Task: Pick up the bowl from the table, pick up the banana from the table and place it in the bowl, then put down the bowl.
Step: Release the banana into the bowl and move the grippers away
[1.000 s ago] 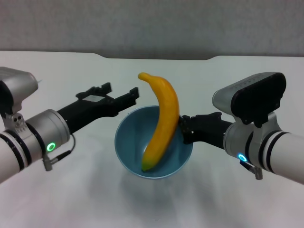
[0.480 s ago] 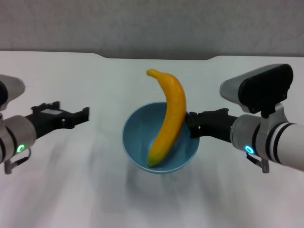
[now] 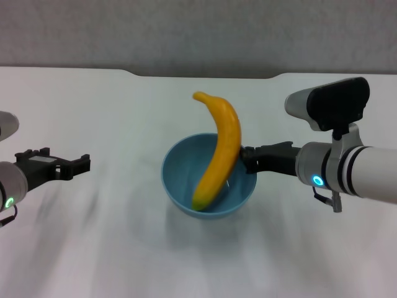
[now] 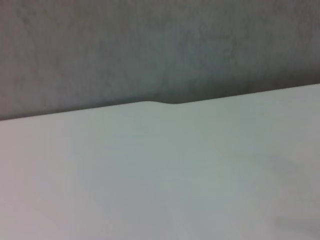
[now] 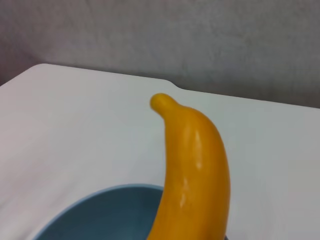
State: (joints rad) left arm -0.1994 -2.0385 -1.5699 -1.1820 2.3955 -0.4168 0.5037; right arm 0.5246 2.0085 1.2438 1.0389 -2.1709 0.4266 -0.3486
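White table (image 3: 124, 248) fills scene, grey wall behind, shallow notch in far edge. Left pincer (image 3: 62, 164) at far left, well apart from bowl, fingers spread, holding nothing. Light-blue bowl (image 3: 180, 186) at table centre. Banana (image 3: 220, 152) stands tilted inside bowl, lower end at bowl bottom, upper end leaning over right rim and pointing far-left. Right pincer (image 3: 247, 159) at bowl's right rim, pinching it, just beside banana.
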